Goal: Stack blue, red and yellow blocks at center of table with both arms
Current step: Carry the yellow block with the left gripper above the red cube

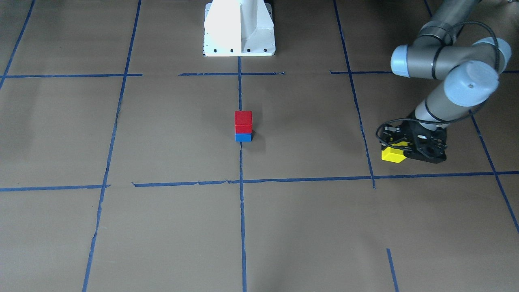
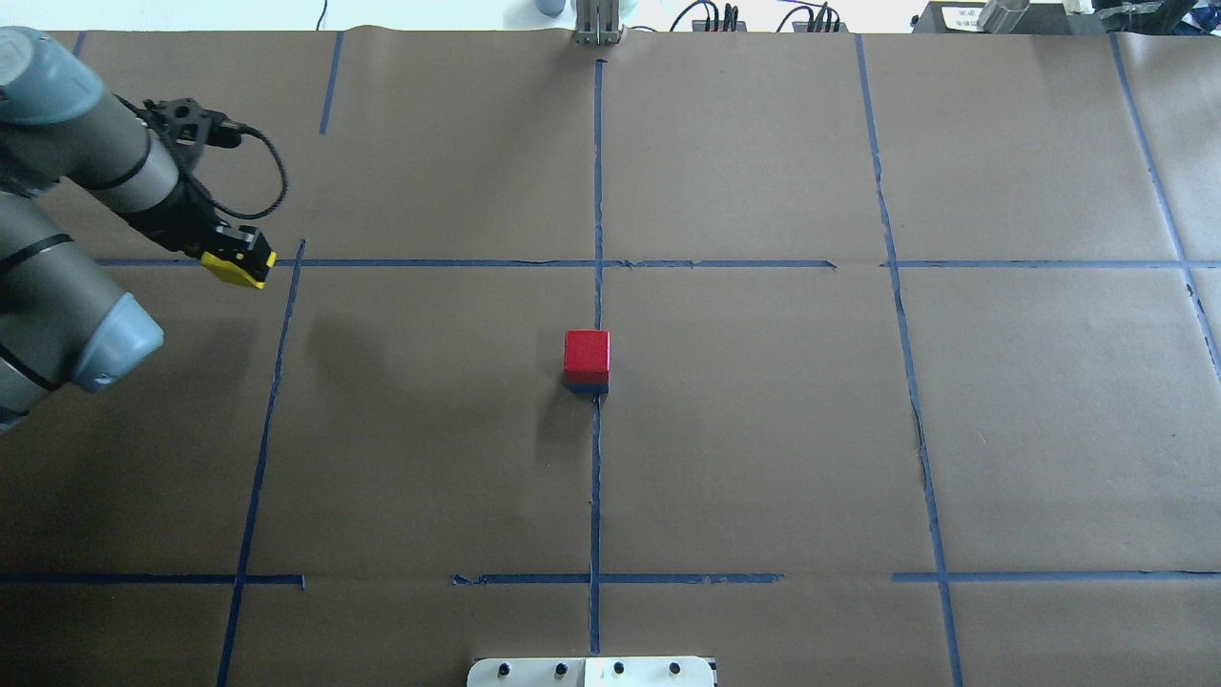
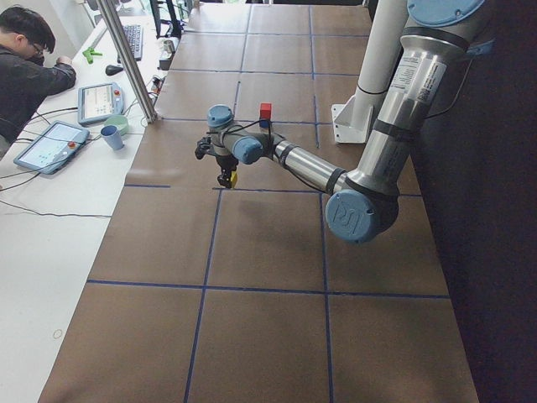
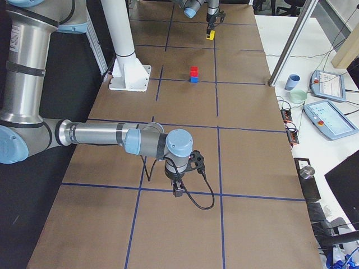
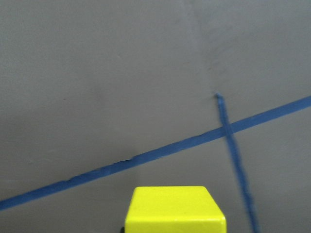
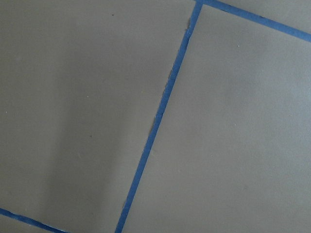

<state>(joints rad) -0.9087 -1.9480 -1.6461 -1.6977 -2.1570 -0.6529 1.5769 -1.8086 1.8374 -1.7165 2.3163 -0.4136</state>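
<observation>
A red block [image 1: 243, 121] sits on a blue block [image 1: 243, 138] at the table's centre, on a tape line; the stack also shows in the overhead view [image 2: 586, 351]. My left gripper [image 2: 232, 260] is shut on a yellow block [image 2: 239, 270] far to the left of the stack and holds it a little above the table. The yellow block fills the bottom of the left wrist view [image 5: 175, 208]. My right gripper [image 4: 178, 189] shows only in the exterior right view, low over the table at its near end; I cannot tell whether it is open or shut.
The white robot base [image 1: 239, 28] stands at the table's back edge. Blue tape lines [image 2: 597, 191] divide the brown table into squares. An operator [image 3: 25, 71] sits at a white side table with tablets and a cup [image 3: 112, 136].
</observation>
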